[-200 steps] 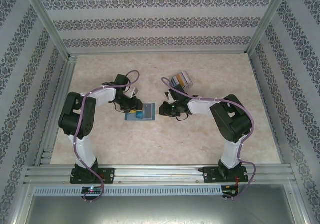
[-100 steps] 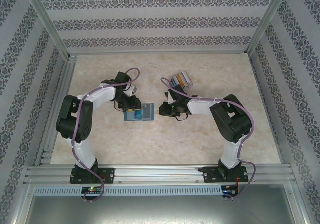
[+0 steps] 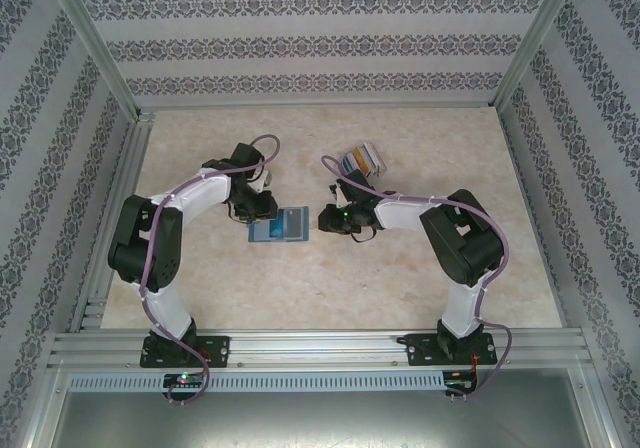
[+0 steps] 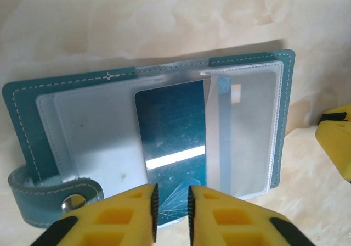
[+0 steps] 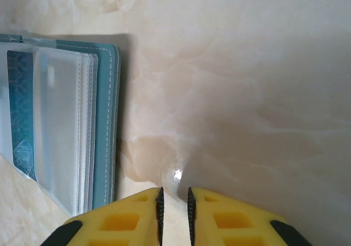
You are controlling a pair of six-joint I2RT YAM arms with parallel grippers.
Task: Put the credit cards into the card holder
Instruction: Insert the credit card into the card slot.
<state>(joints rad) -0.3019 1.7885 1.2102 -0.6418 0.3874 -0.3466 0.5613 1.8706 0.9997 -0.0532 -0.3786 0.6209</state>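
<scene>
Since a second ago the left elbow has swung left; the card holder (image 3: 278,227) lies mid-worktop. Left claw (image 4: 173,202), nearly closed, is empty above a blue card (image 4: 171,133) in the holder: slide it straight into the clear sleeve (image 4: 247,130). Right claw (image 5: 174,201), almost closed, empty, could brace the holder; spare credit cards (image 3: 361,157) lie behind that claw.

A fixed camera high behind both arm bases looks down over the whole table (image 3: 400,268). Each wrist camera peers past its fingers (image 4: 118,216) (very near) at the card holder (image 4: 22,106) all views share.

card (image 4: 171,130) in card holder (image 4: 22,108), credit cards (image 3: 361,158) behind, rightward
</scene>
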